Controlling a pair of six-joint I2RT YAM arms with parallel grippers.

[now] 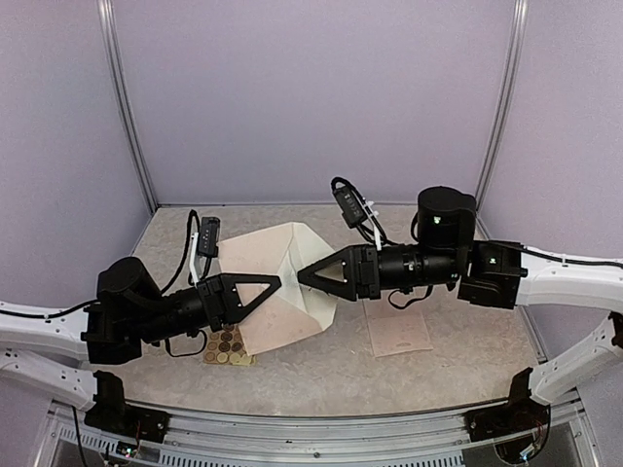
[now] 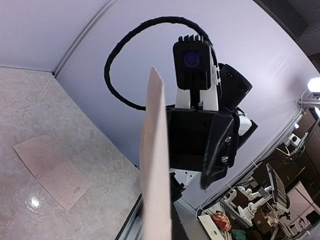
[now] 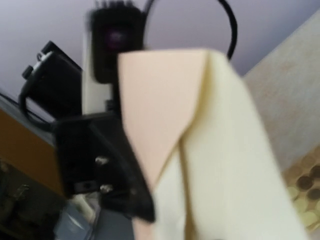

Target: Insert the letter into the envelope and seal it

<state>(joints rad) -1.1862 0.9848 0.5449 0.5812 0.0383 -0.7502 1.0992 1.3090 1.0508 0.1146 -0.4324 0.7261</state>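
Note:
The envelope (image 1: 265,255) is held up off the table between the two arms, pinkish outside with a cream inner face and a triangular flap (image 3: 155,110). My left gripper (image 1: 275,282) is shut on its left side; in the left wrist view the envelope (image 2: 155,150) stands edge-on. My right gripper (image 1: 304,276) is at the envelope's right side and open; one of its fingers (image 2: 210,172) stands clear of the paper. The letter (image 1: 399,333), a sheet with lines of text, lies flat on the table below the right arm and shows in the left wrist view as the letter (image 2: 50,170).
A small sheet of round stickers (image 1: 226,345) lies on the table under the left arm, near the front edge. Purple walls with metal uprights (image 1: 127,107) close in the back and sides.

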